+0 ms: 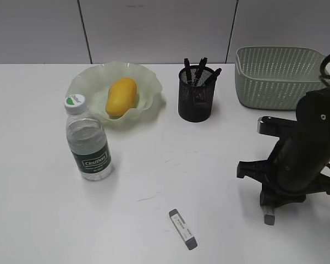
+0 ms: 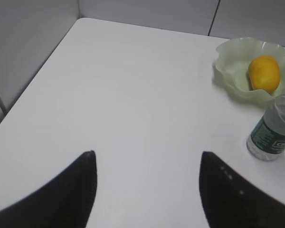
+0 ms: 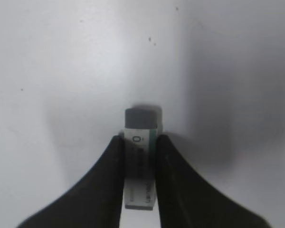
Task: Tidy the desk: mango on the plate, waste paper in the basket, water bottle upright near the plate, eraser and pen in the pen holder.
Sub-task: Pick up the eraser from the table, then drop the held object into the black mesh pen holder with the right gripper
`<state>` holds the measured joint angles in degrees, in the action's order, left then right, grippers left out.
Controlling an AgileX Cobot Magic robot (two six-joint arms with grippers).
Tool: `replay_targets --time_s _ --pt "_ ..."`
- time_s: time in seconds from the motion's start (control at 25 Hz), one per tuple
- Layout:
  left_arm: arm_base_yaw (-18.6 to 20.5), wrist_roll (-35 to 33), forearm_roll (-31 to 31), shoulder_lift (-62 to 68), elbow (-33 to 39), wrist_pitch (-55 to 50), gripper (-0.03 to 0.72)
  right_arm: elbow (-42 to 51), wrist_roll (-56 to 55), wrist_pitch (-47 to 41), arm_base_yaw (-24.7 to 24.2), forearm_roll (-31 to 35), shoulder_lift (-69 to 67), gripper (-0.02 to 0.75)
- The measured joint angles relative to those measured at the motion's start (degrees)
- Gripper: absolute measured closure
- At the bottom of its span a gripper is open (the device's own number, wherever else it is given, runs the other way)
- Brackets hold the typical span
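Right pincer was clamped on an eraser, long axis running along the tabletop, grey end poking out toward the front. In the exterior view it sat low at right-front. Pen holder lay up-left of it, well apart, path between looked free; basket just beyond.

A second eraser lay flat near the front edge, diagonal, nearer the right arm.

Left pincer was spread wide, holding nothing, over bare tabletop.
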<state>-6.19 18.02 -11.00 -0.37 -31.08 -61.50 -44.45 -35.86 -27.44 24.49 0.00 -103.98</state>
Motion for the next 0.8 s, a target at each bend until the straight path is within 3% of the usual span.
replay_targets --time_s 0.28,0.36,0.52,0.64,0.8 --pt "0.0 0.0 0.0 0.0 0.0 0.0 0.183 0.8 -0.1 7.0 0.0 -3.7 3.4 0.576" --pt "0.0 0.0 0.0 0.0 0.0 0.0 0.183 0.9 0.3 14.1 0.0 -6.7 7.9 0.576" --pt "0.0 0.0 0.0 0.0 0.0 0.0 0.183 0.0 4.1 42.0 -0.5 -16.0 14.2 0.577" --pt "0.0 0.0 0.0 0.0 0.0 0.0 0.183 -5.0 14.3 54.2 -0.6 -12.7 11.6 0.577" --pt "0.0 0.0 0.0 0.0 0.0 0.0 0.183 -13.1 26.7 56.6 -0.6 -5.0 2.0 0.577"
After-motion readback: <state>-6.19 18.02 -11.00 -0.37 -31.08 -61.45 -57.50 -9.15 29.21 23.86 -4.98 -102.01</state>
